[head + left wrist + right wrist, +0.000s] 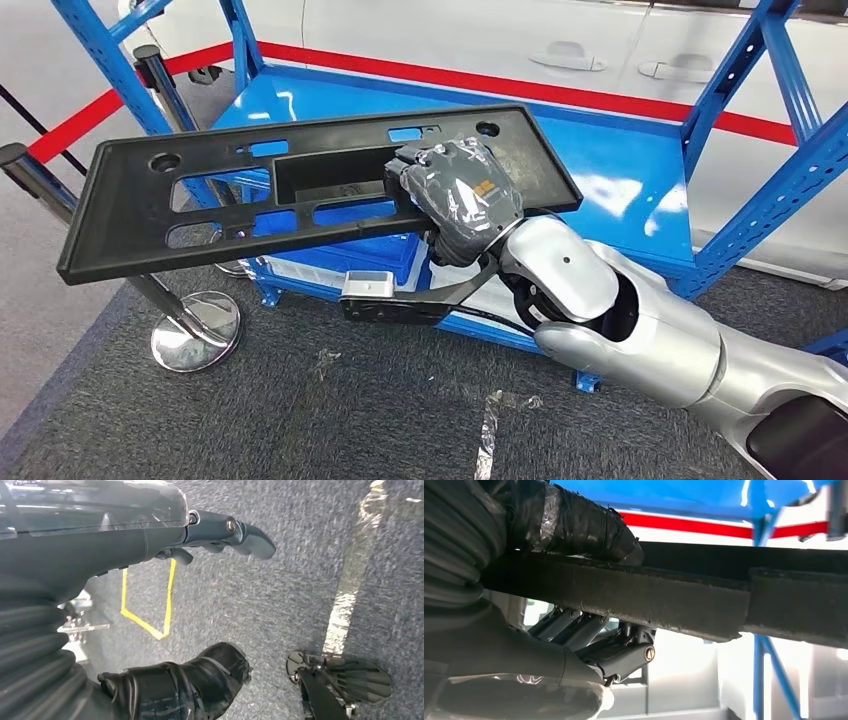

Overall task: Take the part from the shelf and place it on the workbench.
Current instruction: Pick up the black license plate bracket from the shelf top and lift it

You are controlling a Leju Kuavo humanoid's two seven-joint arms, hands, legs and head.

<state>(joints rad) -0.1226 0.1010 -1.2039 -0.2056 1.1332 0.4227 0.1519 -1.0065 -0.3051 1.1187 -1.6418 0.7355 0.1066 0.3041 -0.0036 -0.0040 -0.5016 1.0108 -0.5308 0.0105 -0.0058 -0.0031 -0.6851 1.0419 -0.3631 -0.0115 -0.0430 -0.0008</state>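
Black moulded plastic is what we carry: in the head view our right hand (455, 195) grips a long flat panel (300, 190) with cut-out slots and a recessed tray, taking it at its near long edge, right of the middle. The panel hangs in the air, tilted, in front of the blue shelf (620, 180), lifted off its deck. We judge it stiff and fairly light, yet awkward: most of its length juts out to the left of the grip, so it will want to sag and twist. A hold nearer the middle of the rim would steady it.

In the left wrist view our left hand (220, 535) hangs over grey carpet (280, 595) with yellow floor tape (150, 625); its fingers are loosely spread and grasp nothing.

The right wrist view gives what the head view cannot: the thumb (579, 527) wrapped in black tape presses on one face of the panel's edge (634, 597), and the dark fingers (619, 652) curl beneath it, so the clamp is real. The workbench we cannot place.
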